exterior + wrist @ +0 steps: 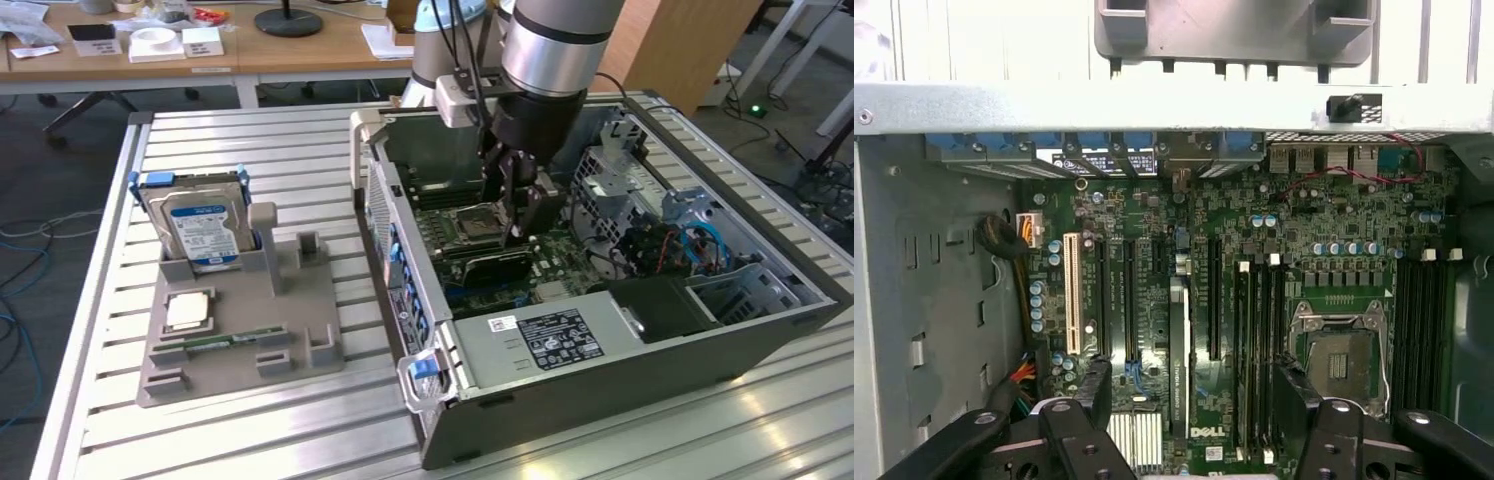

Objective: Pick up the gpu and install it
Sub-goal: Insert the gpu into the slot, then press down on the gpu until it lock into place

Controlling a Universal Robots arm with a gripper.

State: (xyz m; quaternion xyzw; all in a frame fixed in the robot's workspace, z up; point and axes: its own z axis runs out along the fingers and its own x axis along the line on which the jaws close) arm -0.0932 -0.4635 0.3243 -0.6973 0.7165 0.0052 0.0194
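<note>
- Gripper (521, 228) inside open PC case (587, 390), frame centre; fingers (1094, 392) spread, gripping nothing.
- Gpu (1179, 350) edge-up on motherboard (1334, 215), between the fingers, apparently slotted.
- Judged light, stiff, fragile; hold by long edges.

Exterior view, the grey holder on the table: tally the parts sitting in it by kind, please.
Hard drive: 1
Processor chip: 1
Memory stick: 1
Total: 3
</note>
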